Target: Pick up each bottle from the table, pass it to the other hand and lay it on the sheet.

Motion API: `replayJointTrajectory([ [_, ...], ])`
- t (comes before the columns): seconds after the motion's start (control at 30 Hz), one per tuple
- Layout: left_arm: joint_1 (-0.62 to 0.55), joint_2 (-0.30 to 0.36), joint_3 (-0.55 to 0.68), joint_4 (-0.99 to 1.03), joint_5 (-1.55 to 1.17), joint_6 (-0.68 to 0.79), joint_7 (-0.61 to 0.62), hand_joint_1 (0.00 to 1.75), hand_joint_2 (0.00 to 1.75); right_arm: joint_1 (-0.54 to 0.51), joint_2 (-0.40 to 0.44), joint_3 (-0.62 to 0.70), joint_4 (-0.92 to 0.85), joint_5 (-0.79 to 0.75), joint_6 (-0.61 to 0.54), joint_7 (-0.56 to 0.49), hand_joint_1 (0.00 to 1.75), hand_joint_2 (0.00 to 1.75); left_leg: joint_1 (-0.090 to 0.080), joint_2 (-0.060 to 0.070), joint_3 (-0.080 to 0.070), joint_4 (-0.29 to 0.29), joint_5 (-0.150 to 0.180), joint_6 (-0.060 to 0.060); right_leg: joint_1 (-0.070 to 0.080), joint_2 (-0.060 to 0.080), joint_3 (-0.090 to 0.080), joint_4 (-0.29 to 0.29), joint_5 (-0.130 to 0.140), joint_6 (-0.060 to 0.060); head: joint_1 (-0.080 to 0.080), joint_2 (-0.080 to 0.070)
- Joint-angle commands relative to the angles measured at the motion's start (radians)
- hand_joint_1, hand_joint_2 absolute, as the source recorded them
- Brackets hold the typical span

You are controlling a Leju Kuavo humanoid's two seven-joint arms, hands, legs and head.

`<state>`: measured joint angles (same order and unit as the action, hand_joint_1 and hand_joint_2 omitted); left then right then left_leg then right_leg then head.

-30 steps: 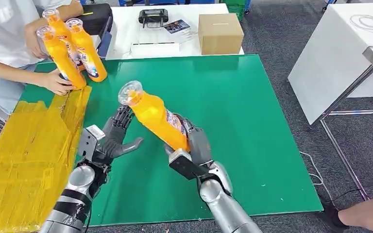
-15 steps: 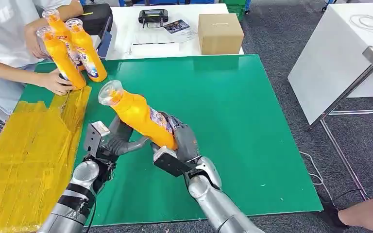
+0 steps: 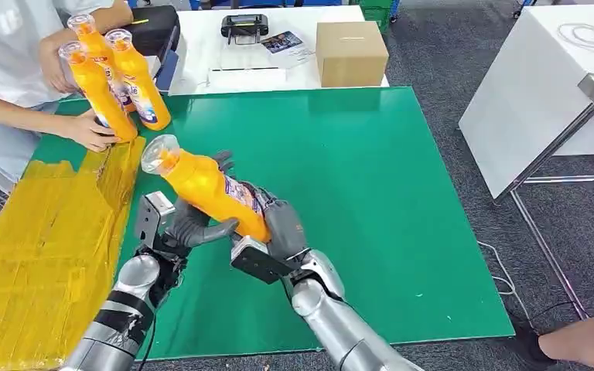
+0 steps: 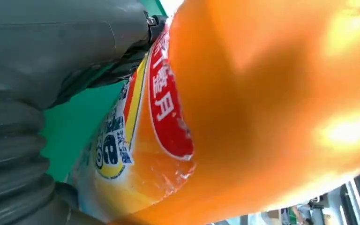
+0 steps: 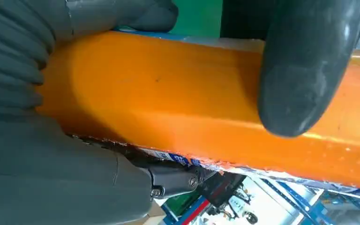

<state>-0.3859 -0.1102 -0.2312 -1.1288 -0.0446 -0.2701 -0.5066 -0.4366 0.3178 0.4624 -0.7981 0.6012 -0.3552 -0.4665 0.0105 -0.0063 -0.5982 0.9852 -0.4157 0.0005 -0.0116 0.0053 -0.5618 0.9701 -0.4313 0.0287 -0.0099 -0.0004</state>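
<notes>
An orange bottle (image 3: 205,189) with a clear cap and a red, white and blue label is tilted above the green mat (image 3: 371,170), cap toward the yellow sheet (image 3: 39,247). My right hand (image 3: 278,228) grips its lower end; in the right wrist view a dark finger (image 5: 304,70) lies across the orange body (image 5: 168,103). My left hand (image 3: 189,228) cups the bottle's middle, thumb against its underside, fingers standing straight behind it. In the left wrist view the label (image 4: 164,108) sits right beside the grey thumb (image 4: 75,42).
A person at the far left holds three more orange bottles (image 3: 112,77) upright at the sheet's far end, one hand (image 3: 89,131) at their base. A cardboard box (image 3: 350,52) stands on the white table behind. Another white table (image 3: 541,85) stands to the right.
My right hand has carried the bottle left, tilting it more. My left hand has barely moved, and its thumb and fingers now bracket the bottle's middle.
</notes>
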Motion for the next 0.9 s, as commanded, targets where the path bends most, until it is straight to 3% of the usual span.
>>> replayJointTrajectory([
  [0.03,-0.051,0.001,-0.024,0.066,0.003,0.0,0.003,0.0,1.75,-0.058,-0.008,0.041,0.1,0.002,0.007,0.002,1.75,1.75,0.0,-0.001,0.004,0.0,-0.001,0.0,0.001,-0.002,0.004,-0.001,-0.001,-0.001,0.0,0.0],
  [0.5,-0.049,-0.017,-0.015,0.036,0.062,0.004,0.008,0.05,1.75,-0.091,0.015,0.103,0.217,0.01,0.026,0.019,1.75,1.75,0.0,-0.001,0.002,0.0,-0.001,0.0,0.001,-0.002,0.003,-0.001,-0.001,-0.001,0.0,0.0],
  [0.53,-0.049,-0.017,-0.015,0.036,0.064,0.006,0.008,0.45,1.75,-0.091,0.014,0.103,0.215,0.01,0.022,0.018,1.75,1.75,0.0,-0.001,0.002,0.0,-0.001,0.0,0.0,-0.002,0.002,-0.001,-0.001,0.0,0.0,0.0],
  [0.57,-0.049,-0.018,-0.015,0.038,0.066,0.008,0.009,1.75,1.75,-0.09,0.012,0.104,0.212,0.009,0.02,0.018,1.75,1.75,0.001,-0.002,0.006,0.001,-0.003,0.001,0.002,-0.003,0.008,-0.001,-0.003,-0.001,0.0,0.0],
  [0.9,-0.054,-0.017,-0.009,0.044,0.066,0.019,0.002,1.75,1.75,-0.075,0.002,0.098,0.152,0.001,-0.007,0.013,1.75,1.75,0.001,-0.002,0.004,0.001,-0.002,0.0,0.001,-0.003,0.006,-0.001,-0.002,-0.001,0.0,0.0],
])
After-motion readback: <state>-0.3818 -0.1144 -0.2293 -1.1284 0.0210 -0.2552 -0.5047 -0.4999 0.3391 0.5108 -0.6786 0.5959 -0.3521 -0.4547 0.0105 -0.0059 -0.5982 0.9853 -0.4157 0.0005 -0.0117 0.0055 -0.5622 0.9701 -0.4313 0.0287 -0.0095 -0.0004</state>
